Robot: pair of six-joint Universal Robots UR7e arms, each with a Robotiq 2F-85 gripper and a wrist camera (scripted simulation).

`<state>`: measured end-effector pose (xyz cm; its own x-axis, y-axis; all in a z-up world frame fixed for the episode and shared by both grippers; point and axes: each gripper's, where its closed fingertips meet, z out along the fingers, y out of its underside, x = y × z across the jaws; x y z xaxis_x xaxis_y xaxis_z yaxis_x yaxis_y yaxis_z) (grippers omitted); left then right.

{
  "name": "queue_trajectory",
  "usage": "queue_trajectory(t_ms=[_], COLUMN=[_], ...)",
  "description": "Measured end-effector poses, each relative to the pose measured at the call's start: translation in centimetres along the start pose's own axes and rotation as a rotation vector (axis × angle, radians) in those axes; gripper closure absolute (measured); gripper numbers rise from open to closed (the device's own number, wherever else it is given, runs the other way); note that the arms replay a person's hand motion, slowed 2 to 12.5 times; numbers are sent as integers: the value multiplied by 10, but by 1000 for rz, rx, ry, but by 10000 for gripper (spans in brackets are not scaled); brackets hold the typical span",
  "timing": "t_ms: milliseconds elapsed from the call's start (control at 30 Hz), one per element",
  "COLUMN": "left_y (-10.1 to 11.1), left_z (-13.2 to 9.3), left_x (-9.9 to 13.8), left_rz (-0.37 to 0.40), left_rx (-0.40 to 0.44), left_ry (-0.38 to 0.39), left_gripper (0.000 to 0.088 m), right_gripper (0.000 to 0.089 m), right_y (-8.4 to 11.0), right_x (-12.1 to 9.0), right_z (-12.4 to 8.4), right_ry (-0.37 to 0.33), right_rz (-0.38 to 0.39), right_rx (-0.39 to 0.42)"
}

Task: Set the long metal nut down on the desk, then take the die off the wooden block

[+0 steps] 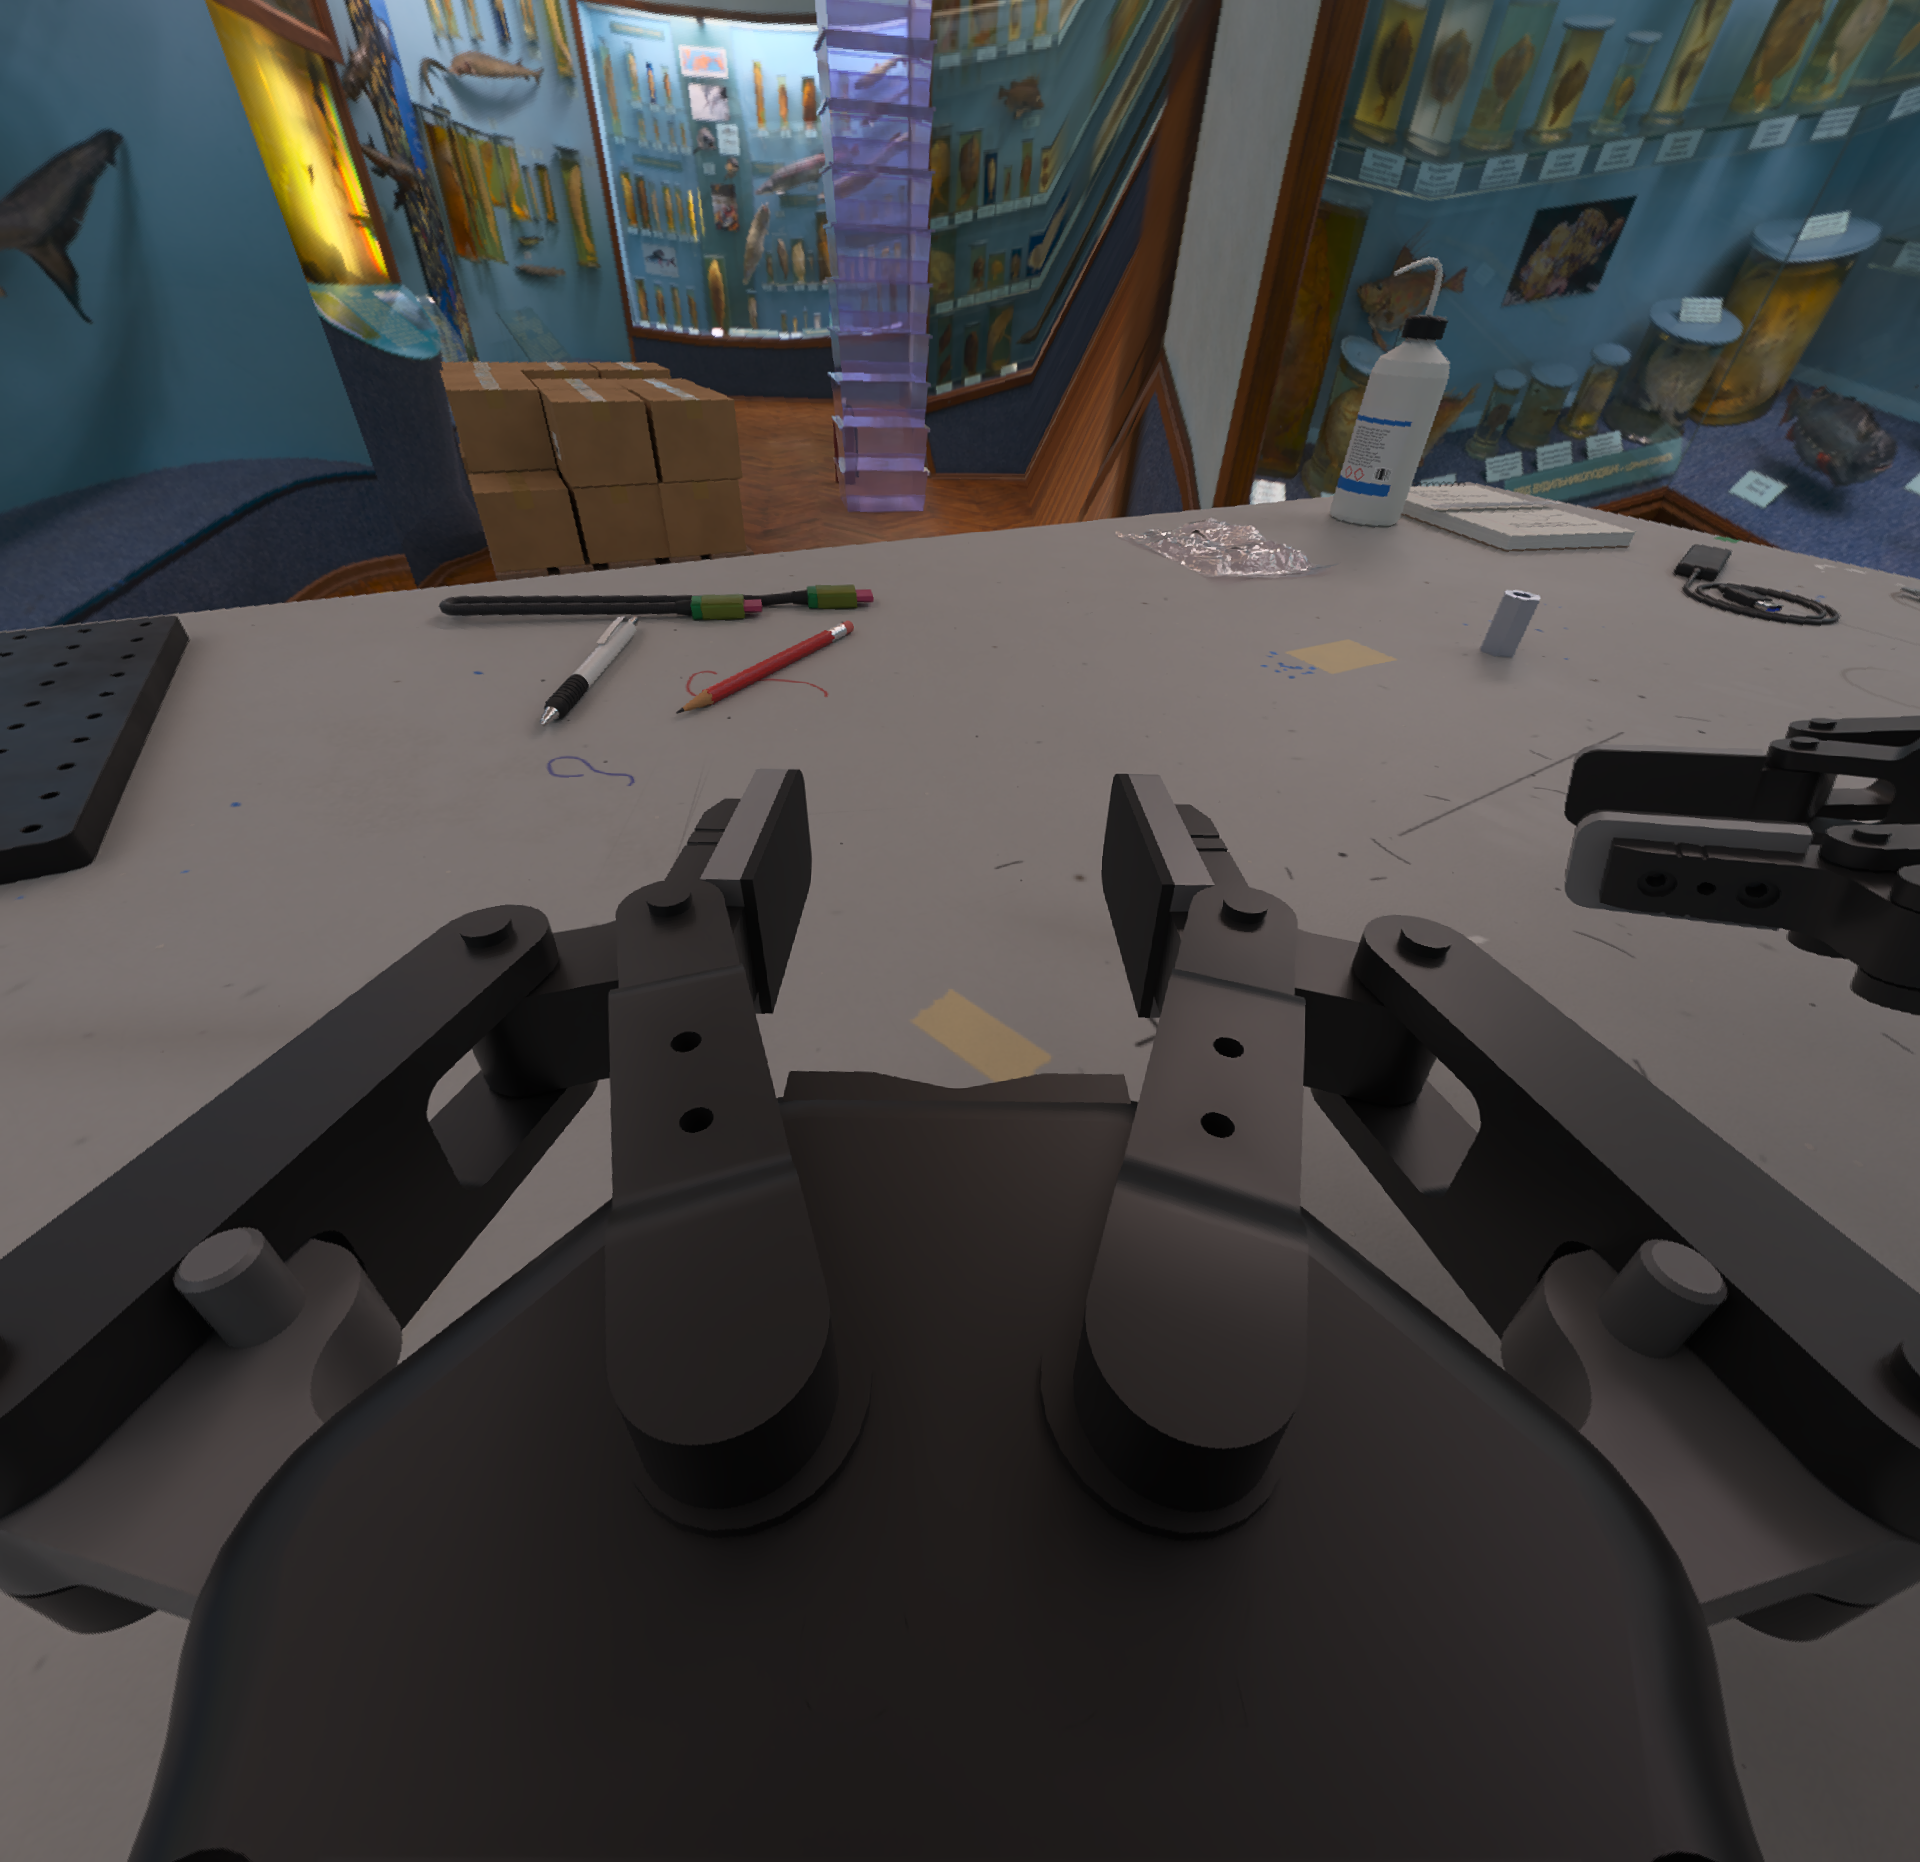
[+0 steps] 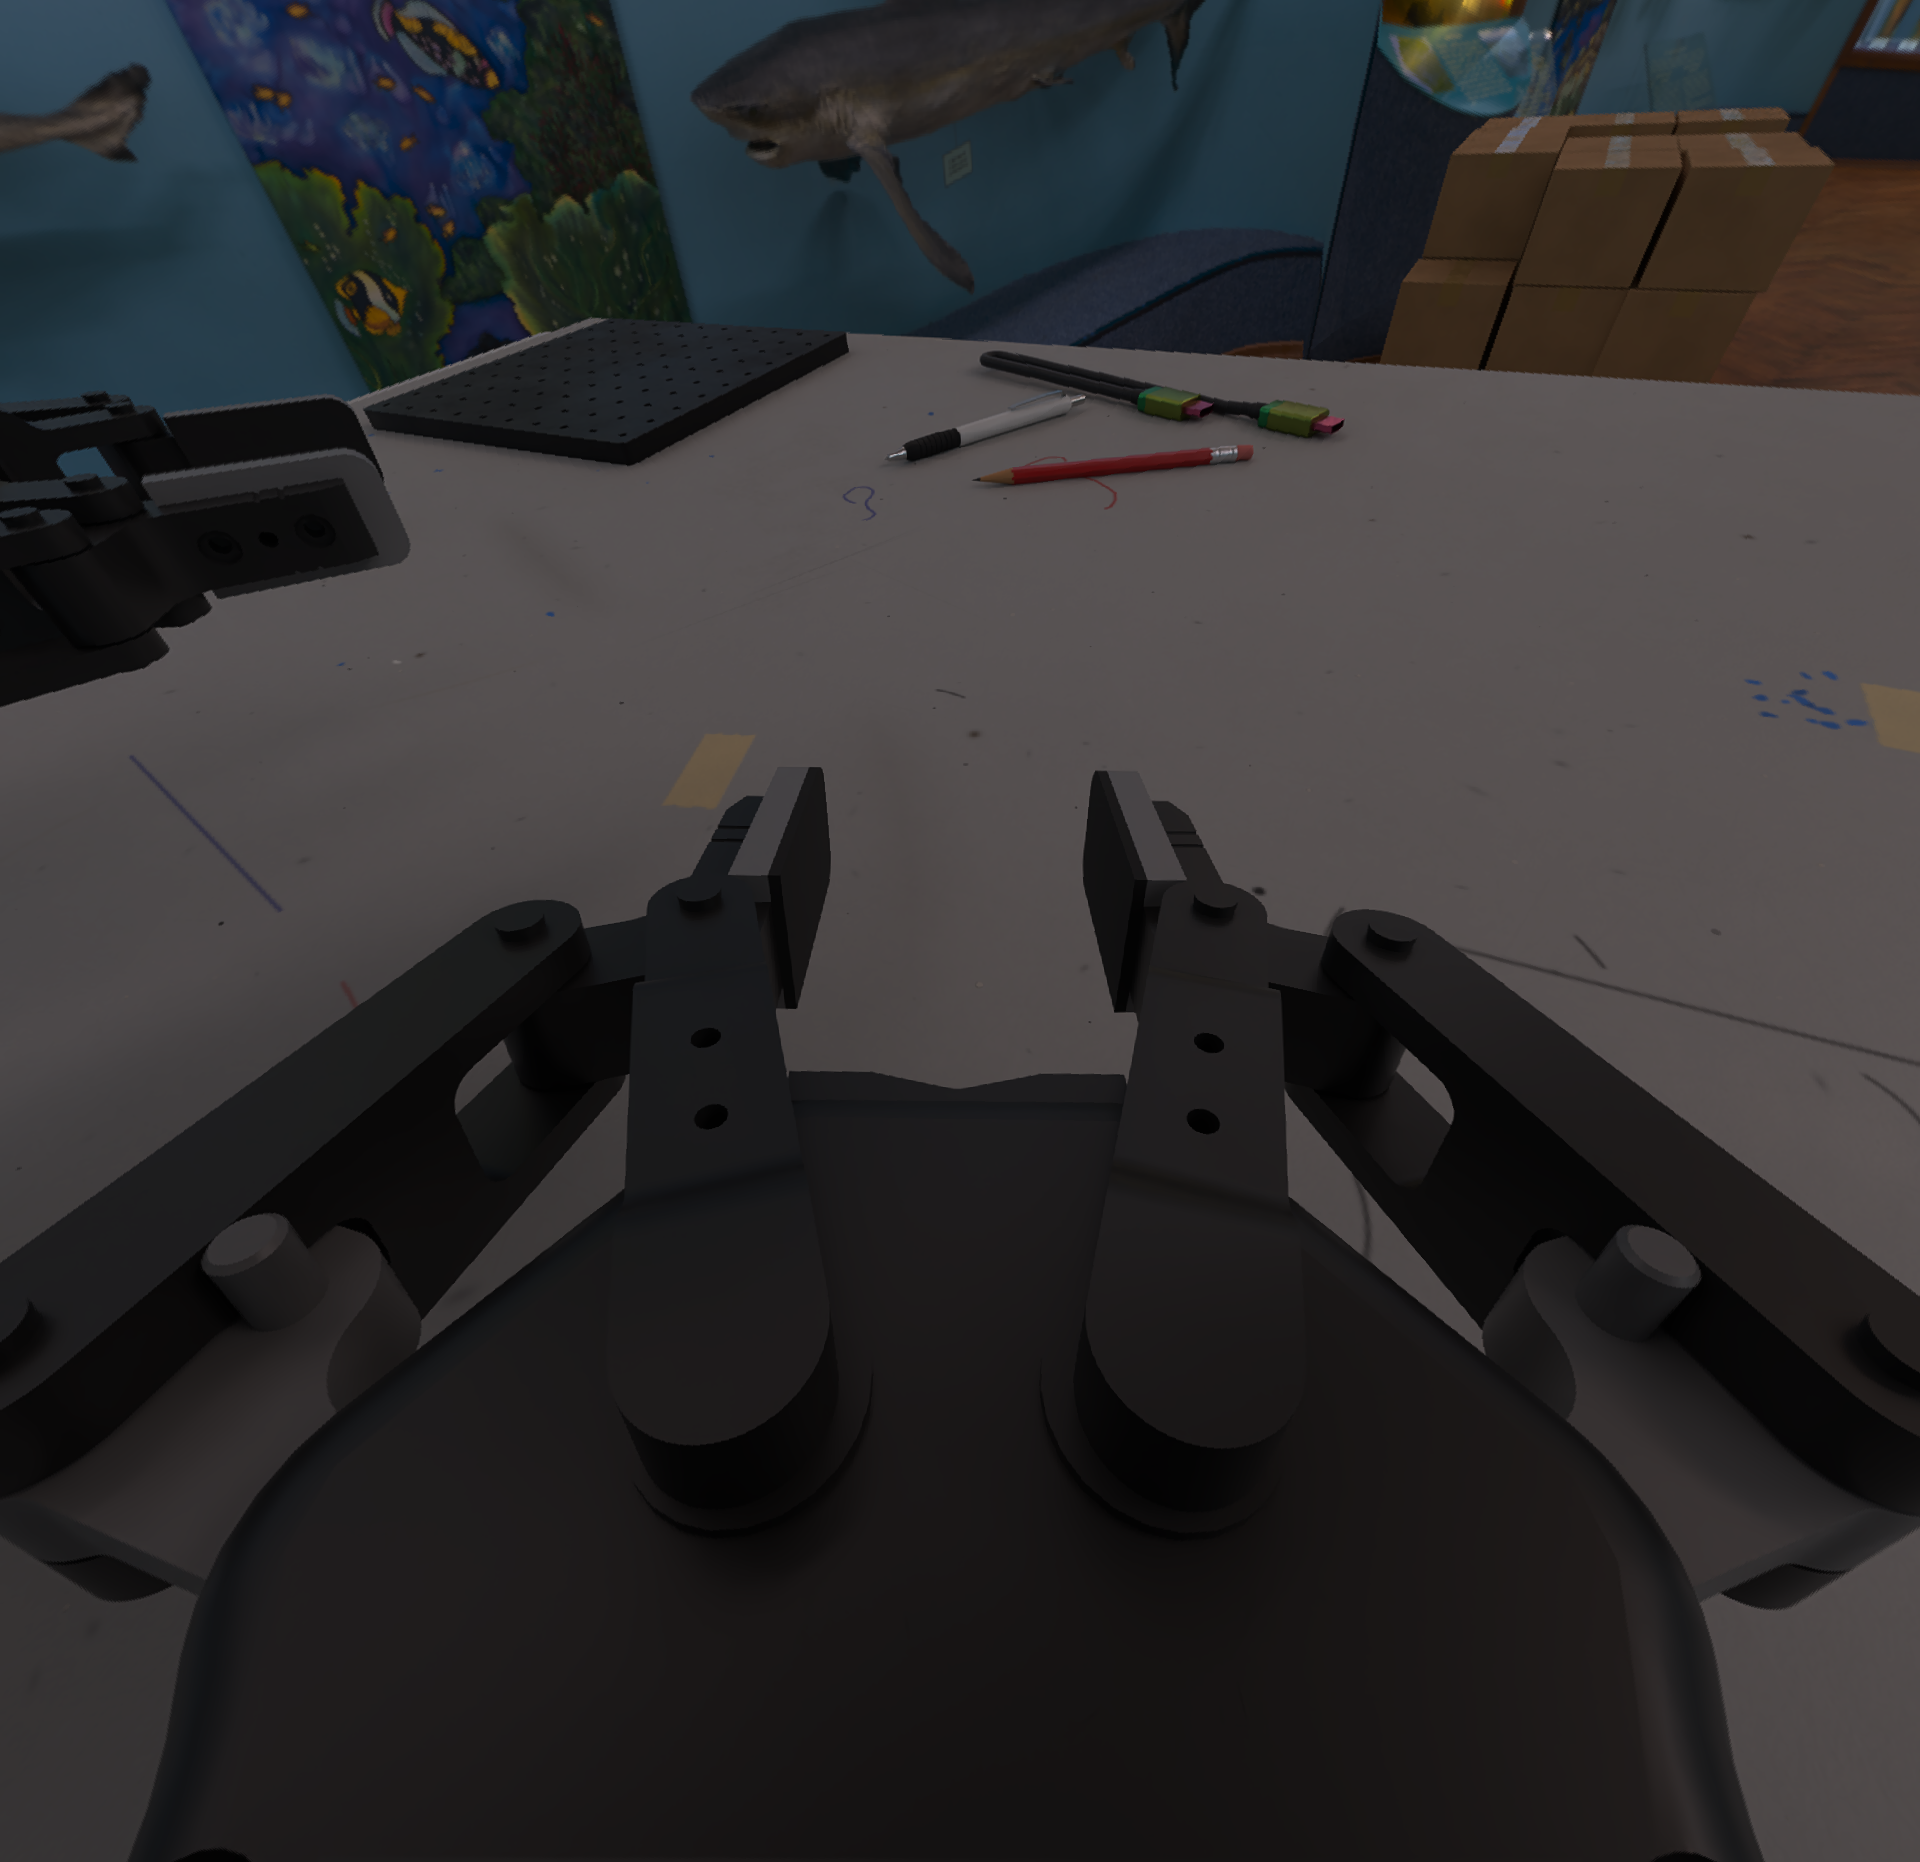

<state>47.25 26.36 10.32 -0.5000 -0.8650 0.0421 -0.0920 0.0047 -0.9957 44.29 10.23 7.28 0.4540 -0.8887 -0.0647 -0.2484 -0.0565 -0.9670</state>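
The long metal nut (image 1: 1509, 623) is a small silver hexagonal column standing upright on the grey desk (image 1: 1039, 752), far right in the left wrist view. My left gripper (image 1: 956, 856) is open and empty above the desk, well short and left of the nut. My right gripper (image 2: 956, 856) is open and empty above bare desk (image 2: 1351, 669). The right gripper also shows at the right edge of the left wrist view (image 1: 1579, 836), and the left gripper at the left edge of the right wrist view (image 2: 384, 503). No die or wooden block is in view.
A black perforated board (image 1: 62, 732) (image 2: 613, 389), a white pen (image 1: 587, 669) (image 2: 987, 425), a red pencil (image 1: 769, 666) (image 2: 1117, 465) and a black cable (image 1: 665, 604) (image 2: 1153, 394) lie far left. Crumpled foil (image 1: 1216, 550), a white bottle (image 1: 1387, 430), a notepad (image 1: 1517, 519) and a coiled cable (image 1: 1756, 602) sit far right.
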Motion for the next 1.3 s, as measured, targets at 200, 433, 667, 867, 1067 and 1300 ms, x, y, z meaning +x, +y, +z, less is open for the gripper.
queue_trajectory(t_ms=[200,433,667,867,1067,1300], left_y=[0,-2,-8,-22,-41,-57], left_z=[0,-3,-10,-21,-33,-44], left_x=[1,0,-4,-20,-43,-85], left_rz=[-2,4,49,119,198,297], left_rx=[-3,3,-20,-47,-76,-193], left_ry=[5,12,15,-9,-29,-64], left_gripper=[374,403,430,431,459,476], right_gripper=[450,455,457,458,459,461], right_y=[1,1,-1,-1,-1,-1], right_x=[0,1,2,2,3,2], right_z=[-1,-1,0,2,3,4], right_ry=[-5,-8,-15,-24,-32,-40], right_rz=[5,10,11,9,8,6], right_rx=[-3,-4,-4,-12,-20,-18])
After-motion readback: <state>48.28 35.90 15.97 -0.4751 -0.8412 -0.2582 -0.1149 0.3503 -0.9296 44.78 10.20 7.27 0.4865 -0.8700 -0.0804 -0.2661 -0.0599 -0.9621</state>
